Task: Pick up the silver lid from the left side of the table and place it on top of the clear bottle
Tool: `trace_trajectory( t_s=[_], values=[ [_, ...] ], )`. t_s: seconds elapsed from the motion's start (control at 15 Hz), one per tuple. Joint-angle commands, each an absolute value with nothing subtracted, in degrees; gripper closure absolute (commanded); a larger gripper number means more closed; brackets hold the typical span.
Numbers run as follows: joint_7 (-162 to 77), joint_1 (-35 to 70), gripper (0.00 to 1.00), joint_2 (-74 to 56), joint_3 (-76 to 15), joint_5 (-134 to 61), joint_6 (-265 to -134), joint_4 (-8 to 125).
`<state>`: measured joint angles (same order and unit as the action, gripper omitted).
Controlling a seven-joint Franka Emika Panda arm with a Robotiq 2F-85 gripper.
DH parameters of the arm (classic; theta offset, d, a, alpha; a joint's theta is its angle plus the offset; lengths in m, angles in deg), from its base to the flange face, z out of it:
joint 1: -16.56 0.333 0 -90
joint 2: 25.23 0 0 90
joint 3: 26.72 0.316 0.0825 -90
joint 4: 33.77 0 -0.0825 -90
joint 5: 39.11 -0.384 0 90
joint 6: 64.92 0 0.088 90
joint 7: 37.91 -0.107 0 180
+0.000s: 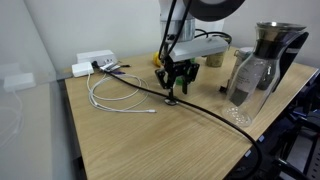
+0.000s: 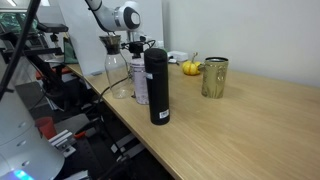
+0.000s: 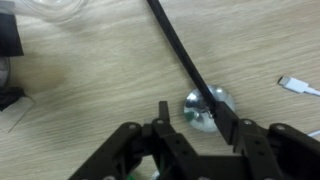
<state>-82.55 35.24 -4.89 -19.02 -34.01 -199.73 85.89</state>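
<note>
Early stage, nothing grasped yet. In the wrist view my black pincer (image 3: 198,128) sits at the bottom edge with its two fingers apart. The small flat round silver lid (image 3: 207,108) lies on the light wooden worktop (image 3: 90,90) right of centre, in the gap just off the fingertips, not pinched. A thin black cable (image 3: 175,45) runs down from top centre and crosses the lid's rim; I can't tell if it rests on it. A white plug (image 3: 300,87) is at the right edge, apart. In an exterior view the pincer (image 1: 172,76) hangs low over the lid (image 1: 171,100) mid-frame. The clear plastic bottle (image 1: 243,85) stands at the right, well apart, beside a large glass carafe with dark top (image 1: 275,45). The bottle mouth is too small to read. Done, as I judge: approach and line-up over the lid. Left: lower, close on the lid, lift it free of the cable, carry it to the bottle, set it on the neck. The cable could snag the pick.
</note>
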Motion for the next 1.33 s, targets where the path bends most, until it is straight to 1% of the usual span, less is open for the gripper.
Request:
trace_trajectory(
  t_s=[0.0,0.07,0.13,0.2,0.27,0.4,0.47,0.53,1.27],
  values=[
    [-82.78,35.68,0.47,-3.97,-19.90,-33.23,-200.86,85.85],
    [-82.78,35.67,0.48,-3.91,-19.91,-33.26,-200.91,85.84],
    [-82.71,35.63,0.57,-3.86,-19.86,-33.39,-200.93,85.82],
    [-82.73,35.63,0.73,-3.85,-19.87,-33.39,-201.00,85.82],
    [-82.78,35.67,0.75,-3.84,-19.89,-33.34,-201.16,85.80],
    [-82.74,35.72,0.88,-3.81,-19.86,-33.48,-201.60,85.76],
    [-82.71,35.74,0.97,-3.77,-19.87,-33.48,-201.87,85.78],
    [-82.63,35.73,1.00,-3.67,-19.86,-33.54,-202.26,85.78],
    [-82.06,35.35,0.99,-4.54,-19.52,-34.79,-203.04,86.27]
  ],
)
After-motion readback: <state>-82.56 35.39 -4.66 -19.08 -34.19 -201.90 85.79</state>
